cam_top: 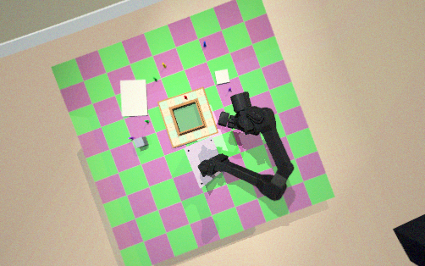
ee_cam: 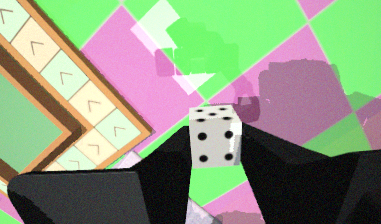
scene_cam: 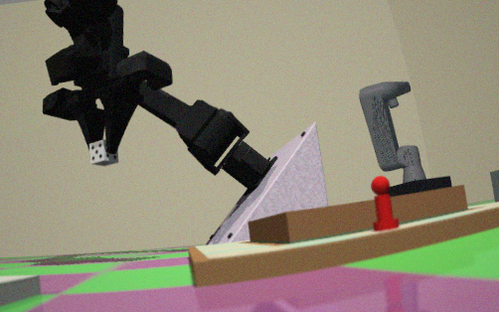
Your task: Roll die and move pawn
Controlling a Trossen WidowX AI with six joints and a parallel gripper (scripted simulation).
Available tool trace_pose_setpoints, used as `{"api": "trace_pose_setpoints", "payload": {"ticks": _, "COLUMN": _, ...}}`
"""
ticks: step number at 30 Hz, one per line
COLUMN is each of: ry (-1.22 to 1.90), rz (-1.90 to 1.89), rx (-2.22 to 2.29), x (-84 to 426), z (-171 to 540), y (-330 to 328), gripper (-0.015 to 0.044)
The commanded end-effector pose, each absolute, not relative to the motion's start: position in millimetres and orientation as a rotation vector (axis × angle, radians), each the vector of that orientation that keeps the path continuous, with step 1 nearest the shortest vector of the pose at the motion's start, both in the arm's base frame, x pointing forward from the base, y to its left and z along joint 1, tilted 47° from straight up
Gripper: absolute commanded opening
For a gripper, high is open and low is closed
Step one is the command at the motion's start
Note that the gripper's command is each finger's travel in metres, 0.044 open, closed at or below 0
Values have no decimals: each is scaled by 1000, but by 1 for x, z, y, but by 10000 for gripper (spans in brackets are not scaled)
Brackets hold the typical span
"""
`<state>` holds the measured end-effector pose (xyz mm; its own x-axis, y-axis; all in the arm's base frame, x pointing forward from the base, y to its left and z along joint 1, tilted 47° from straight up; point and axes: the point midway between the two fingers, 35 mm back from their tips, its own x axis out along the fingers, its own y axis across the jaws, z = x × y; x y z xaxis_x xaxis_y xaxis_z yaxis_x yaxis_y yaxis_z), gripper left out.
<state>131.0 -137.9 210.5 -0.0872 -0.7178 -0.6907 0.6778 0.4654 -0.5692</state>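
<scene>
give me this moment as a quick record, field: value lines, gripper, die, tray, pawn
gripper: shut on the die, raised off the table
die: white with black pips, clamped between the fingers, four-pip face toward the wrist camera
tray: green floor, brown rim, nothing in it; gripper beside the board, not yet above it
pawn: red, upright on the board's ring of squares
board: arrowed squares around the tray
</scene>
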Motion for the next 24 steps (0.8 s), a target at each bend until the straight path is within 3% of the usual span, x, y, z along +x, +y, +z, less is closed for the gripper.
{"api": "trace_pose_setpoints", "payload": {"ticks": 1, "ry": 1239, "rz": -1095, "rx": -124, "x": 144, "z": 207, "y": -136, "gripper": 0}}
{"api": "trace_pose_setpoints", "payload": {"ticks": 24, "ry": 1611, "rz": -528, "rx": -708, "x": 224, "z": 154, "y": -109, "gripper": 0}}
